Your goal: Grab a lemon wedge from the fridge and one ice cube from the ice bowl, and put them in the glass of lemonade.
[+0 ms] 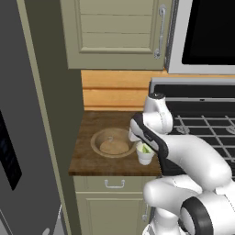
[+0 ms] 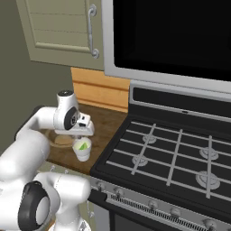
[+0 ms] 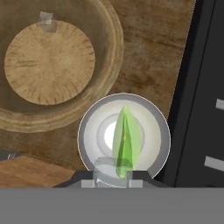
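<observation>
While my gripper (image 3: 112, 181) hangs directly over the glass of lemonade (image 3: 124, 139), its fingers are pinched on a small clear ice cube (image 3: 105, 168) just above the rim. A green lemon wedge (image 3: 124, 140) already stands inside the glass. That glass sits near the counter's front right corner, just beside the ice bowl (image 1: 111, 142), close to the stove (image 2: 180, 153). One more cube (image 3: 47, 21) lies against the bowl's wall. I judge this the last step: parting my fingers so the cube drops straight in without hitting the rim or tipping the glass.
</observation>
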